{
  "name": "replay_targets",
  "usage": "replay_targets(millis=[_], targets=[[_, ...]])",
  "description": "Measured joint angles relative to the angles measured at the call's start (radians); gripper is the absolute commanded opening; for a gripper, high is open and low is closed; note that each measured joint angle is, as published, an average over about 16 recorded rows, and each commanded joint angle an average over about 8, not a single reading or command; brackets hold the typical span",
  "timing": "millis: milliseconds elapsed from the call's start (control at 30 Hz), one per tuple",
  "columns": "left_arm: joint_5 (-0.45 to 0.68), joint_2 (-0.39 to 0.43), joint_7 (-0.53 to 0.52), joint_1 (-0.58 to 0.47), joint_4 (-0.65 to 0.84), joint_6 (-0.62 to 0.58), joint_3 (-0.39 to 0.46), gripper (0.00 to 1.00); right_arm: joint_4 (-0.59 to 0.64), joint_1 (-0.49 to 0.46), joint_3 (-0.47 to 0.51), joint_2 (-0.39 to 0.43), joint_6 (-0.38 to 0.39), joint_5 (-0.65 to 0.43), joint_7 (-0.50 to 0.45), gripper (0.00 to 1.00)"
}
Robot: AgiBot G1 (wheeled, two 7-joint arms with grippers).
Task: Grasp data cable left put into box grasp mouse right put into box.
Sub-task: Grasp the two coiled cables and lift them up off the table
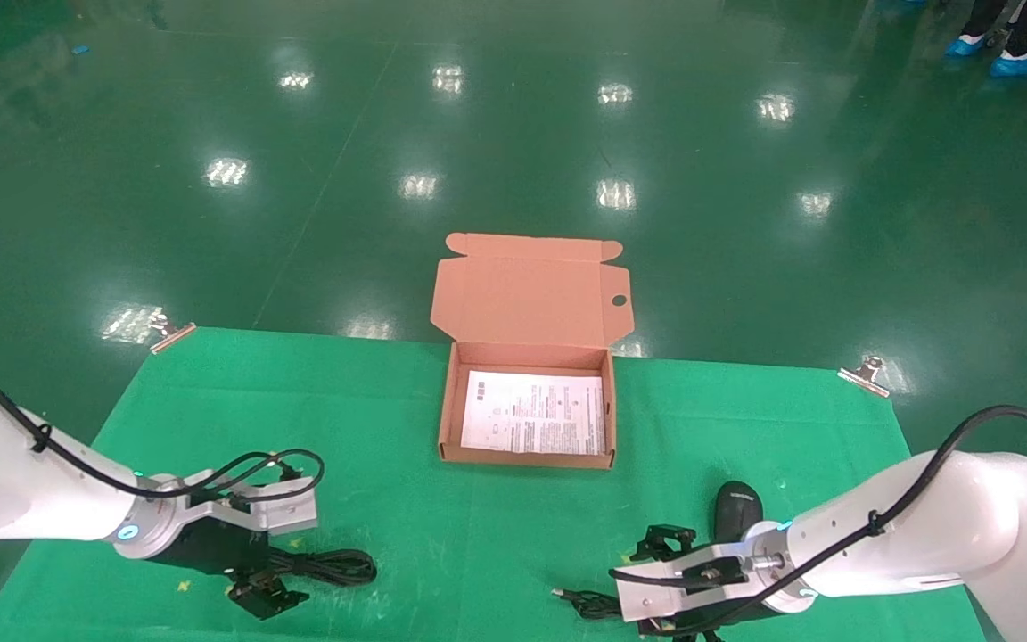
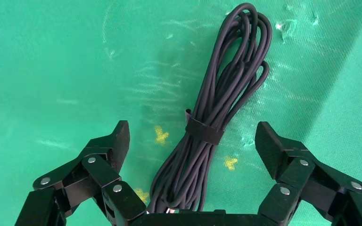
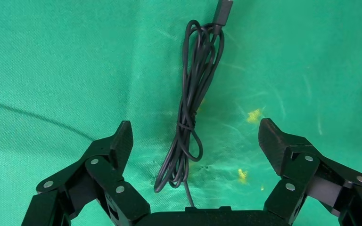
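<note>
Data cable (image 2: 217,108) lies bundled on the green tabletop (image 1: 513,535), left of the box (image 1: 527,419), which stands open. Your left tool (image 2: 193,141) hangs over it, fingers wide, straddling the strap. Step in hand: cable grasp. Next, lower and close across the bundle. Right tool (image 3: 195,141), also wide, waits above the mouse (image 1: 736,508) cord.

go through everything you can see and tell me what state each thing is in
box: lid open, white sheet flat inside
data cable: bundled, strapped, on the cloth
mouse: on the cloth, cord coiled
left end effector: open over the data cable
right end effector: open over the cord
</note>
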State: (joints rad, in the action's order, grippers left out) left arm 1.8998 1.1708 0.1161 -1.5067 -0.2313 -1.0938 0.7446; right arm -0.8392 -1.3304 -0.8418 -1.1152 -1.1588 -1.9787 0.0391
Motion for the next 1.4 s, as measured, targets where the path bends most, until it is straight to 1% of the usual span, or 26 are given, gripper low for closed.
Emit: replay_targets(millis=[1400], targets=[[0.004,-0.004,-0.003,0.005,-0.023,-0.007,0.005,0.0,-0.015,-0.002,0.003,0.008,-0.004,0.001,-0.009,0.0]])
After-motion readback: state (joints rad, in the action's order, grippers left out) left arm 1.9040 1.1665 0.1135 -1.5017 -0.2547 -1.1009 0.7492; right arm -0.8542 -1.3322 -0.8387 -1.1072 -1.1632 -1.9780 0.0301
